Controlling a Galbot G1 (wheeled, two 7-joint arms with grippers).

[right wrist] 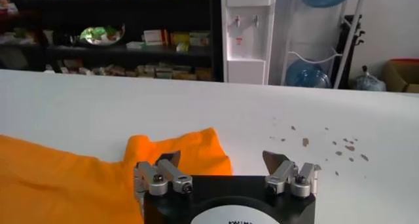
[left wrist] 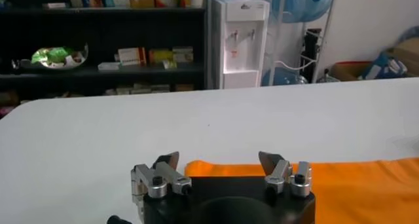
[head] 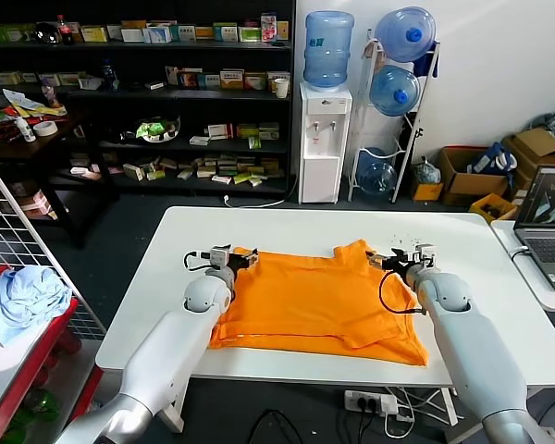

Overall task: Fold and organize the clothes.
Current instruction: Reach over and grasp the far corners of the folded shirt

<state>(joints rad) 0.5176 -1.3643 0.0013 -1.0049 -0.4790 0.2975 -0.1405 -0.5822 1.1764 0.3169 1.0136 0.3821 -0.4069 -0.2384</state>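
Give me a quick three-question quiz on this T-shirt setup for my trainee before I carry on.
1. True or false: the orange T-shirt lies on the white table.
2. Which gripper is over the sleeve end nearer the laptop? A) left gripper B) right gripper
3. Fill in: both grippers' jaws are ____.

Key: 1 true; 2 B; 3 open, holding nothing.

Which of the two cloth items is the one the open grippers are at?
The orange T-shirt spread on the table; the light blue bundle sits off to the left.
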